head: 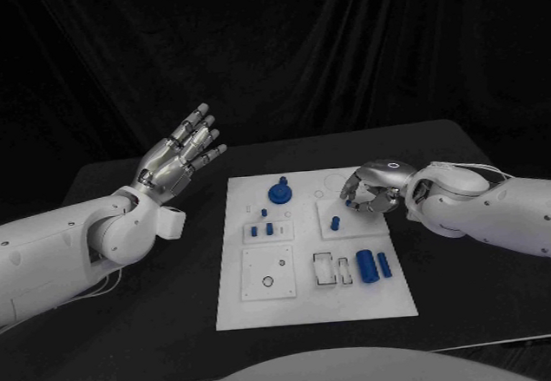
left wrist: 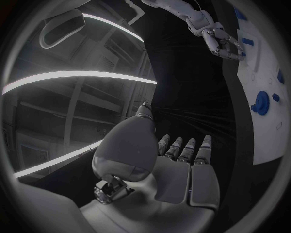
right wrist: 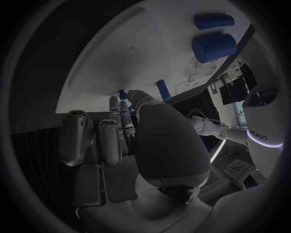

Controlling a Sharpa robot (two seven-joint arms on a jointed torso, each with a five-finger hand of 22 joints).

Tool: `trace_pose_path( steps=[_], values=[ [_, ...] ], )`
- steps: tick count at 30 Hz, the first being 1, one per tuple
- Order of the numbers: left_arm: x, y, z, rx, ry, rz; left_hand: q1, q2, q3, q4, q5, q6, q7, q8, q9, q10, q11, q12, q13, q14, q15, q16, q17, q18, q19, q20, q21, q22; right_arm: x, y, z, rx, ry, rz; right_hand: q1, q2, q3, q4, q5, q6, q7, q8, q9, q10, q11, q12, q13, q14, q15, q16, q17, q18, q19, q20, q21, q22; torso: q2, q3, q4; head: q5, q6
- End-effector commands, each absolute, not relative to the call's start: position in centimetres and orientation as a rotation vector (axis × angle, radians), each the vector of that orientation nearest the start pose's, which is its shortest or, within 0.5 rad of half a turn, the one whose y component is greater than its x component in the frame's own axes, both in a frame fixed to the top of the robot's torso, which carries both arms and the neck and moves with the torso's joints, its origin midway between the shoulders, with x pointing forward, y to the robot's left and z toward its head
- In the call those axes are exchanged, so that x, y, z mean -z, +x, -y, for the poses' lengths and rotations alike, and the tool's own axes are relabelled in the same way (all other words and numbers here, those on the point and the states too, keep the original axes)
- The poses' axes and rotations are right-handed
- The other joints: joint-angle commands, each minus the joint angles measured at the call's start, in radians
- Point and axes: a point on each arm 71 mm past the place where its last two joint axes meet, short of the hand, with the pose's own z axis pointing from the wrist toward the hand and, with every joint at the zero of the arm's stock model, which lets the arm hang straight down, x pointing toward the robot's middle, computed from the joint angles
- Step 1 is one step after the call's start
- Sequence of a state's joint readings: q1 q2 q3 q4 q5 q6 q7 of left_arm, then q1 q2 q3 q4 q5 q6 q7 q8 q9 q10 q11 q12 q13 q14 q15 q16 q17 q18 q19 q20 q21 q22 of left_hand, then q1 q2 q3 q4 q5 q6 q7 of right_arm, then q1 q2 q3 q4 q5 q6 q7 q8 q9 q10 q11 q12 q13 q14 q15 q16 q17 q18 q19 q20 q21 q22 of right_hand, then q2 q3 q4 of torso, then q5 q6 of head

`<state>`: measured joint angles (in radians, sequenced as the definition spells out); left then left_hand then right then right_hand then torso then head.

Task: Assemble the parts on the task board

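- The left hand [head: 177, 159] hangs raised over the bare table left of the task board [head: 314, 305], fingers spread wide, holding nothing.
- On the board, a round blue part [head: 280, 192] sits far-centre, and two blue cylinders [head: 374, 264] lie near-right.
- The right hand [head: 370, 193] hovers over the board's far-right, fingers curled downward by a small blue peg [head: 336, 223]; whether it grips anything I cannot tell.
- Judged step: picking or seating that peg; next calls for a precise pinch.

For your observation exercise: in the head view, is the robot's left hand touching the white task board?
No. The left hand is raised with fingers spread over the black table, apart from the task board.
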<state>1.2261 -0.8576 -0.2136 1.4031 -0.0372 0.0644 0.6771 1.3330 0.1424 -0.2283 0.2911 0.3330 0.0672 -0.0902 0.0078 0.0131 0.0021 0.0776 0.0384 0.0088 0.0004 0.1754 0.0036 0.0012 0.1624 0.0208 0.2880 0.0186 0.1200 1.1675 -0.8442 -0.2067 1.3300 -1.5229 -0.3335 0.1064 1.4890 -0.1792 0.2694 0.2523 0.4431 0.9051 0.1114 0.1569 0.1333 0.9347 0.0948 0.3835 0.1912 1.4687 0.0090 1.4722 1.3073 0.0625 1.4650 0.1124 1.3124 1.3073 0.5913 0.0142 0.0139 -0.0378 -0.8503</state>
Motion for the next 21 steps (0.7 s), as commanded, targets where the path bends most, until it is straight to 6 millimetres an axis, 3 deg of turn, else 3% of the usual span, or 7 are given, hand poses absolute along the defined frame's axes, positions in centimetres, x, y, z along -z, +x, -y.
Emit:
trace_pose_path(
  steps=[1,4,13,21],
  values=[
    [20.50,47.92,-24.03,1.926,-0.860,-1.306,0.012,0.001,0.007,0.000,0.012,0.002,0.010,0.006,0.000,-0.001,0.007,0.007,0.001,0.000,0.011,-0.004,-0.001,0.009,0.002,0.006,0.001,0.001,26.73,47.86,25.29,-0.552,-0.343,-1.794,-0.012,0.000,0.007,-0.002,-0.026,-0.003,-0.008,0.000,0.002,-0.004,-0.004,0.010,0.004,0.042,-0.001,-0.004,0.073,0.002,-0.004,-0.001,-0.004,0.178,0.000,0.0002,0.0001,-0.001,-0.003],
    [20.58,47.91,-24.06,1.925,-0.863,-1.309,0.025,0.002,0.007,0.000,0.028,0.004,0.013,0.006,0.000,-0.001,0.008,0.008,0.001,0.000,0.014,-0.004,-0.001,0.007,0.003,0.007,0.001,0.002,26.78,47.92,25.23,-0.546,-0.341,-1.796,-0.017,0.000,0.006,-0.005,-0.046,0.004,-0.011,0.005,0.008,-0.004,-0.006,0.021,0.010,0.043,-0.002,-0.003,0.073,0.002,-0.004,-0.002,-0.004,0.178,0.000,0.0001,0.0002,-0.002,-0.003],
    [20.73,47.88,-24.01,1.929,-0.868,-1.318,0.031,0.005,0.006,0.001,0.036,0.006,0.017,0.006,0.001,0.000,0.012,0.010,0.002,0.000,0.024,-0.004,-0.001,0.004,0.005,0.008,0.002,0.005,26.93,48.06,25.11,-0.520,-0.348,-1.796,-0.026,0.001,-0.002,-0.014,-0.077,0.021,-0.022,0.021,0.027,-0.005,-0.013,0.056,0.032,0.042,-0.009,-0.004,0.071,0.003,-0.004,-0.008,-0.006,0.177,0.000,-0.0001,-0.0003,0.000,-0.006],
    [20.83,47.86,-23.97,1.932,-0.870,-1.323,0.036,0.009,0.004,0.001,0.044,0.008,0.021,0.007,0.001,0.000,0.015,0.012,0.002,0.000,0.033,-0.004,-0.001,-0.001,0.007,0.009,0.003,0.008,27.21,48.13,24.99,-0.501,-0.363,-1.813,-0.016,0.010,0.006,-0.045,-0.028,0.043,-0.028,0.049,0.069,-0.037,-0.016,0.096,0.062,0.040,-0.017,-0.008,0.063,0.004,-0.007,-0.016,-0.015,0.174,0.000,0.0000,-0.0004,0.004,-0.009]
  ],
)
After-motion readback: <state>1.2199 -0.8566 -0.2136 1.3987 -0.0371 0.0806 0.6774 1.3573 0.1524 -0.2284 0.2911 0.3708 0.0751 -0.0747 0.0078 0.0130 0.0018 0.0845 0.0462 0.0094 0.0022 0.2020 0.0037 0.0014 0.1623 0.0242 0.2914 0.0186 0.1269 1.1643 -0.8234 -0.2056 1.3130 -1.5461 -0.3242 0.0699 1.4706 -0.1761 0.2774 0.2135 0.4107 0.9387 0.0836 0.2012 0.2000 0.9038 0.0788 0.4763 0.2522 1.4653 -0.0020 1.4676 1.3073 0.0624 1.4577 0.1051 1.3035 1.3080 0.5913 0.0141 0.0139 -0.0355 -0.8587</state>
